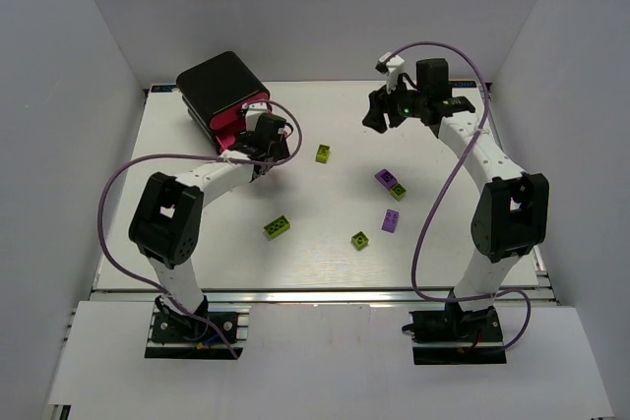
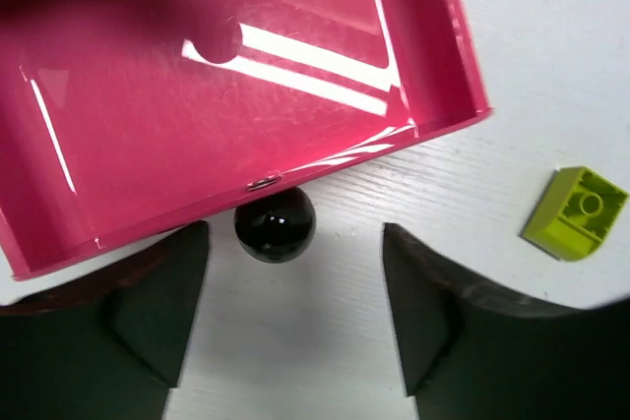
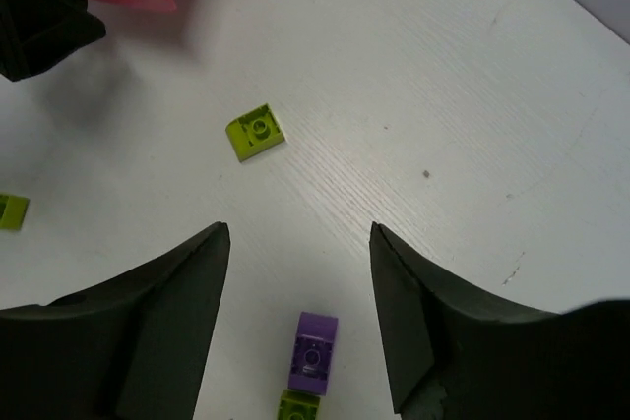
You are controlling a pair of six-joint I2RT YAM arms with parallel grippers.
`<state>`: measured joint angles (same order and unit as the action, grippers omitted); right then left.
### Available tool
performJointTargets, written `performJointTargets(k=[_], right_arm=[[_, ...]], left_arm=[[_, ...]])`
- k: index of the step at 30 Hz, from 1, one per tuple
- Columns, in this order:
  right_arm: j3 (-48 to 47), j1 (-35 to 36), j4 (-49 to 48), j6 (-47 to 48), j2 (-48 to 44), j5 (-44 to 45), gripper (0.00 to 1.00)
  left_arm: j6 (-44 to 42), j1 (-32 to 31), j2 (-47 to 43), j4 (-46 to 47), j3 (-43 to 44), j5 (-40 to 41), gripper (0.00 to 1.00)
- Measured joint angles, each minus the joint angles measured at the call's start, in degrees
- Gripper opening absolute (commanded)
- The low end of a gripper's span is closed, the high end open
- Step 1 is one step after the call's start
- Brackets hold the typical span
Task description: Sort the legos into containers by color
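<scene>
The black cabinet [image 1: 219,84] stands at the back left with one pink drawer [image 1: 232,138] pulled out. In the left wrist view this drawer [image 2: 197,115] is empty. My left gripper [image 2: 293,243] is open, its fingers either side of and just short of the drawer's black knob [image 2: 275,224]; it also shows in the top view [image 1: 262,152]. My right gripper [image 3: 298,233] is open and empty, raised over the table's back middle [image 1: 378,113]. Legos lie loose on the table: lime ones [image 1: 323,152] [image 1: 277,227] [image 1: 360,240] and purple ones [image 1: 385,178] [image 1: 391,220].
A lime lego [image 2: 576,211] lies right of the left gripper. A lime lego [image 1: 398,191] touches the purple one [image 3: 313,351] below the right gripper. White walls enclose the table on three sides. Purple cables loop off both arms.
</scene>
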<state>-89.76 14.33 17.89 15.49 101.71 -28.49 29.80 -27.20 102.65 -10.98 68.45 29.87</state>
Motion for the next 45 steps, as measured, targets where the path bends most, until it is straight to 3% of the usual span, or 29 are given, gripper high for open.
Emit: performJointTargets(k=[8,19,21,26,32,35,38,39,42,45], right_arm=[[-0.15,0.09,9.20,8.83,0.59,-0.28,0.73],[4.42,0.79,19.82,15.08,4.85,14.53,0.74],[4.61,1.16,20.35,15.23,5.55,16.17,0.74],[4.59,2.99,20.24,15.52,9.25,19.82,0.74],[4.68,4.24,19.56,15.82,14.10,22.29,0.72],[4.44,4.22,19.47,15.56,15.65,22.91,0.61],[4.11,4.24,18.97,15.26,15.82,23.23,0.38],[4.07,4.24,18.91,15.15,15.85,23.28,0.24],[3.89,4.24,18.69,15.15,15.85,22.67,0.00],[3.26,4.44,19.34,17.22,15.85,19.43,0.00]], left_arm=[[-0.02,-0.09,-4.04,-3.54,1.11,-4.11,0.84],[2.89,-0.07,-31.26,-4.92,-14.32,-12.76,0.84],[4.28,0.20,-35.58,-5.84,-17.27,-13.60,0.88],[7.54,0.55,-45.07,-9.20,-23.41,-12.98,0.96],[10.56,0.61,-54.25,-12.22,-27.85,-12.28,0.97],[11.76,0.61,-54.62,-13.33,-27.87,-12.39,0.97],[12.72,0.61,-54.14,-14.99,-28.00,-12.79,0.96],[12.98,0.61,-54.12,-15.37,-28.13,-12.81,0.96],[13.66,0.61,-54.51,-16.41,-28.79,-13.05,0.96],[14.01,0.61,-55.69,-16.85,-29.46,-13.25,0.96]])
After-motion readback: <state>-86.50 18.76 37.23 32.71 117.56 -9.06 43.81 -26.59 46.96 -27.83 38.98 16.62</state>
